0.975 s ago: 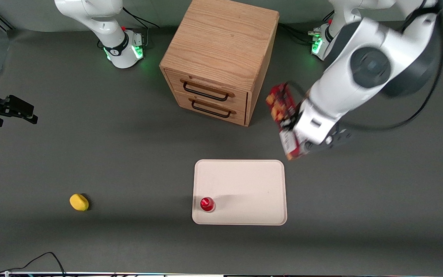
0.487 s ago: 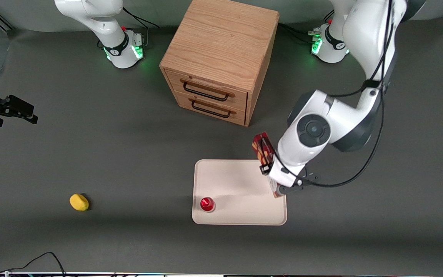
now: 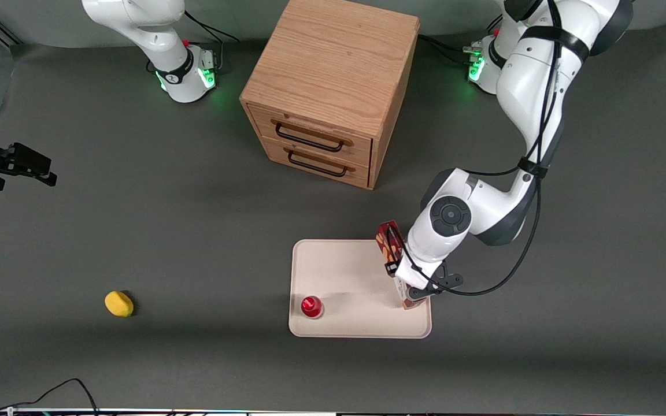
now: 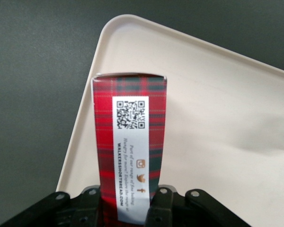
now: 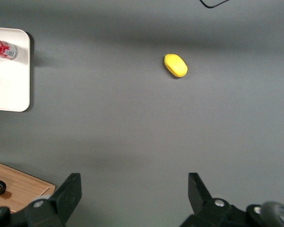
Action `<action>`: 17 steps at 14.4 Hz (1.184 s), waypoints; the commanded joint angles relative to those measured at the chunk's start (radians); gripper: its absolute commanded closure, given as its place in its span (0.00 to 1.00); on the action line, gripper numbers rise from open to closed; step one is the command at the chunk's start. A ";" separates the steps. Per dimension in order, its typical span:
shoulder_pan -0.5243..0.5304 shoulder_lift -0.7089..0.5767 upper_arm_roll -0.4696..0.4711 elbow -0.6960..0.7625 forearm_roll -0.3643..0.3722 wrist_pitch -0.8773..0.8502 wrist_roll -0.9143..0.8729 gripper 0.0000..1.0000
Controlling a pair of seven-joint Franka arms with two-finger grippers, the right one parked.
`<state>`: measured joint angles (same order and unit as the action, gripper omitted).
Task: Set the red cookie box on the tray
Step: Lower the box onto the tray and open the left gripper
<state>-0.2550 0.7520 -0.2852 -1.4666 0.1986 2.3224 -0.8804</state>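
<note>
Front view: the end effector [image 3: 403, 276] of the working arm is clamped on the red cookie box [image 3: 389, 244], holding it over the tray [image 3: 356, 271] at the tray's end toward the working arm. Whether the box's lower end already touches the tray surface cannot be determined. The box stands tilted, with its upper end leaning away from the wooden drawer cabinet [image 3: 333, 86].

Left wrist view: the fingers [image 4: 162, 210] close on the two broad faces of the red cookie box [image 4: 130, 142], and the tray [image 4: 217, 104] lies directly beneath.

Handling assessment: the box is judged to be light, thin cardboard. It is stiff along its length but likely to dent under excess clamping force. A hold across the narrow width near mid-length, as shown, limits swinging. The printed surface may be somewhat slick.

A small red-capped bottle [image 3: 311, 307] stands on the tray, at the end toward the parked arm. A yellow object [image 3: 118, 304] lies on the tabletop [image 3: 136, 231], well apart toward the parked arm's end.
</note>
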 commanded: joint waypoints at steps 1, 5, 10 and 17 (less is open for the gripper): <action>-0.003 -0.025 0.012 -0.054 0.019 0.055 -0.015 1.00; -0.004 0.012 0.023 -0.055 0.050 0.107 -0.017 1.00; -0.006 0.044 0.031 -0.038 0.070 0.135 -0.019 1.00; -0.004 0.044 0.029 0.026 0.051 0.086 -0.028 1.00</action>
<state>-0.2529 0.7740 -0.2609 -1.4999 0.2421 2.4359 -0.8843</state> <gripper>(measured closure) 0.727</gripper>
